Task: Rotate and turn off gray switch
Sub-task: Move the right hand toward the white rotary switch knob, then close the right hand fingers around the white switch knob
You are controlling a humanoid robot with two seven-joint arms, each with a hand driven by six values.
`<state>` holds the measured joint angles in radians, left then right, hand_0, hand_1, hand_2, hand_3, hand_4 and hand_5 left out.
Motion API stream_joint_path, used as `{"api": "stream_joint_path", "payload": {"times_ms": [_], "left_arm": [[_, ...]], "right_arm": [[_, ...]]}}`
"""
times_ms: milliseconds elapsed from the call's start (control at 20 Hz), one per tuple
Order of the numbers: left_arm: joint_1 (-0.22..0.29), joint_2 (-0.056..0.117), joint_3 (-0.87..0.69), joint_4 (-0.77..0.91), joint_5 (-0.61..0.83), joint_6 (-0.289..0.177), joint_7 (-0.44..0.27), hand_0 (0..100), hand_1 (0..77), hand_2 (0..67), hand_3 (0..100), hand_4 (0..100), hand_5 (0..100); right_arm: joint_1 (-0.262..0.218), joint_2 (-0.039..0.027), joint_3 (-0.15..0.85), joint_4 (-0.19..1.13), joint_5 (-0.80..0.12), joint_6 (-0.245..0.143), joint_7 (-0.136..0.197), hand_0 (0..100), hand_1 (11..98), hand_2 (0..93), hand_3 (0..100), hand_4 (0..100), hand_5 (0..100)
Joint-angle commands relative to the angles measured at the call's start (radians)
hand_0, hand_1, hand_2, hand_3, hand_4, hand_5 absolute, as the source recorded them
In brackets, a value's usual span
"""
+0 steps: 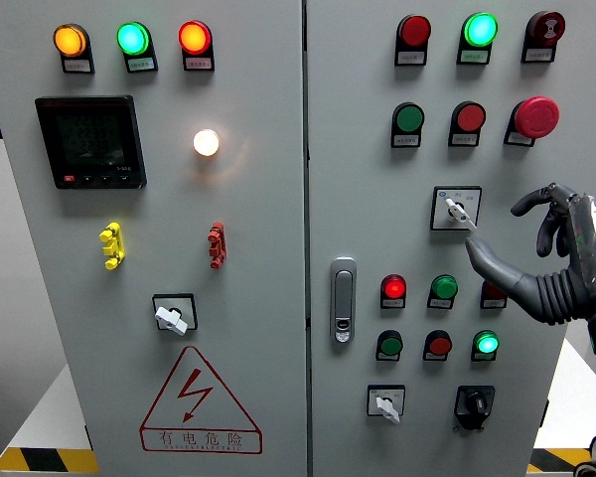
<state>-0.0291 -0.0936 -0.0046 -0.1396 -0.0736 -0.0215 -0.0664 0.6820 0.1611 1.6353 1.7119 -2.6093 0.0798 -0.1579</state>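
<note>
I'm looking square at a gray control cabinet [258, 248] with two doors, split by a vertical seam just left of a chrome door handle [344, 298]. Along the left door's top edge sit orange, green and red lamps, with a black digital meter [90, 142] below them and a lit white lamp [207, 142] to its right. Mid-door are a yellow toggle [111, 245] and a red toggle [216, 245], then a gray rotary switch [173, 316] and a red-bordered warning triangle [200, 401] near the bottom edge. The right door carries rows of red and green buttons, a red mushroom button [536, 116], another gray switch [457, 209] mid-door, one near the bottom [385, 403], and what looks like a black knob [474, 405] beside it.
</note>
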Motion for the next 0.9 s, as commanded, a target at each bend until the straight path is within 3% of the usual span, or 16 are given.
{"api": "stream_joint_path", "payload": {"times_ms": [0, 850], "left_arm": [[0.000, 0.000, 0.000, 0.000, 0.000, 0.000, -0.001, 0, 0.0, 13.1, 18, 10, 12], [0.000, 0.000, 0.000, 0.000, 0.000, 0.000, -0.001, 0, 0.0, 13.1, 18, 10, 12]], "right_arm": [[0.010, 0.0000, 0.000, -0.014, 0.000, 0.000, 0.000, 0, 43.3, 56.2, 92, 96, 94], [0.050, 0.0015, -0.018, -0.078, -0.002, -0.002, -0.002, 0, 42.7, 58.6, 91, 96, 93]]}}
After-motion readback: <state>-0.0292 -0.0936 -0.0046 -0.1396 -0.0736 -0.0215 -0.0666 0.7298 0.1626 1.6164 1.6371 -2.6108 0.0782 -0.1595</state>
